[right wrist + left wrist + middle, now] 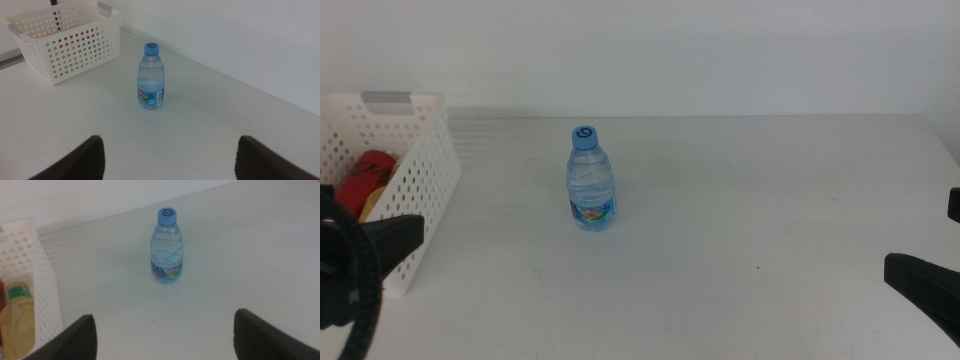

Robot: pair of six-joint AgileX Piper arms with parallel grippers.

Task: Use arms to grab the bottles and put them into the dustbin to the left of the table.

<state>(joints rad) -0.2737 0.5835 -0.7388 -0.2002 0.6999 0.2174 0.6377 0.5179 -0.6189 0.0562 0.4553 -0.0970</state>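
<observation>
Left gripper (165, 335): I read its jaws spread wide, nothing between them; it sits high at the near left edge, just beside the dustbin.
Right gripper (170, 157): I see its jaws equally wide apart and empty, high at the near right edge.
Water bottle (590, 180): upright on the table (760, 190), blue cap on, well apart from both grippers.
Dustbin (420, 190): at the table's left side; I can see the red can (368, 178) and yellow tea bottle (17, 322) lying inside.
</observation>
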